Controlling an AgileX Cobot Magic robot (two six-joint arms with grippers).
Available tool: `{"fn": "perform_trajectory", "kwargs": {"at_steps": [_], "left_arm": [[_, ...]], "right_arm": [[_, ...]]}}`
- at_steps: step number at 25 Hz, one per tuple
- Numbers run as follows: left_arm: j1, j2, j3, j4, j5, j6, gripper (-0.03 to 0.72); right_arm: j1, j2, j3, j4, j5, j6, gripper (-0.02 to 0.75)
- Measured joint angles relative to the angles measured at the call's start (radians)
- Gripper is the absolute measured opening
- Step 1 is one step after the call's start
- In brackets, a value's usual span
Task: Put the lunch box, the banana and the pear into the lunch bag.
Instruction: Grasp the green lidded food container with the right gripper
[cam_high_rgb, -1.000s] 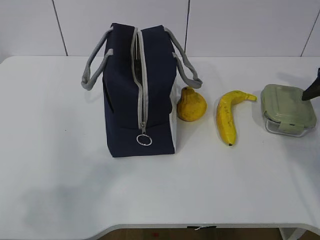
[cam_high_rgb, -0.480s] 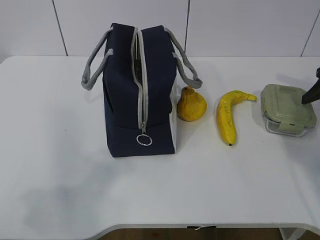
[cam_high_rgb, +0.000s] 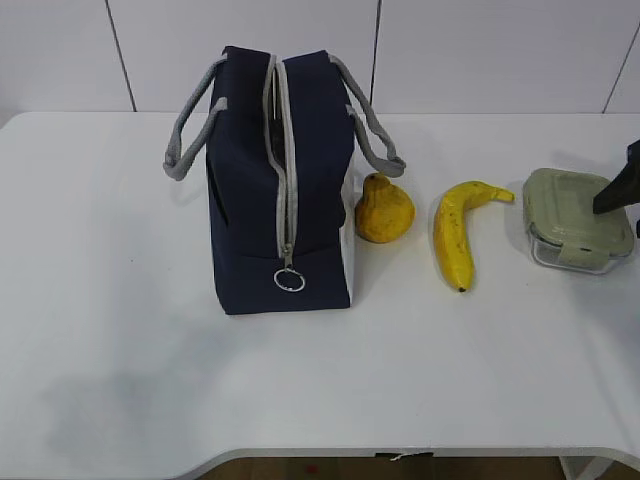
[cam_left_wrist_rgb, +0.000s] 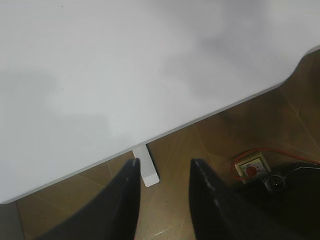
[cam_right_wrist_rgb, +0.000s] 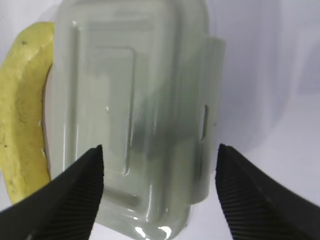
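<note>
The right gripper (cam_right_wrist_rgb: 159, 175) is hanging over the lunch box (cam_right_wrist_rgb: 132, 105) with its ribbed fingers (cam_right_wrist_rgb: 70, 192) spread wide, one toward each side of the sage-green lid; whether they are touching it cannot be told. In the exterior view only a dark piece of that gripper (cam_high_rgb: 618, 188) is showing at the right edge, over the far right corner of the box (cam_high_rgb: 577, 218). The box is sitting closed on the white table (cam_high_rgb: 120, 330) at the far right, with a clip tab facing the front. The banana (cam_high_rgb: 457, 232) is lying just left of it, its stem end pointing back toward the box and almost reaching it, its other tip pointing to the front edge; in the right wrist view the banana (cam_right_wrist_rgb: 22, 110) is showing beside the box. The pear (cam_high_rgb: 383, 209) is sitting further left, just beside the white side panel of the bag (cam_high_rgb: 283, 175). The bag is standing upright, its grey handles drooping to both sides and its zipper pull ring (cam_high_rgb: 289, 281) hanging low on the near end. The left gripper (cam_left_wrist_rgb: 162, 200) is hovering past the table edge (cam_left_wrist_rgb: 150, 135) above the brown floor (cam_left_wrist_rgb: 210, 135), its two dark fingers (cam_left_wrist_rgb: 122, 200) held apart and gripping nothing
</note>
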Motion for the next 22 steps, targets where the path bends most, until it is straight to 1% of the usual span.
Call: {"fn": "perform_trajectory", "kwargs": {"at_steps": [7, 16, 22], "left_arm": [[0.0, 0.0, 0.0, -0.003, 0.0, 0.0, 0.258], [0.0, 0.0, 0.0, -0.005, 0.0, 0.0, 0.258], [0.0, 0.0, 0.0, -0.007, 0.0, 0.0, 0.258]], "right_arm": [[-0.029, 0.01, -0.006, 0.051, 0.005, -0.012, 0.559], [-0.034, 0.098, -0.072, 0.088, 0.07, -0.025, 0.578], [-0.068, 0.137, -0.112, 0.127, 0.12, -0.029, 0.579]]}}
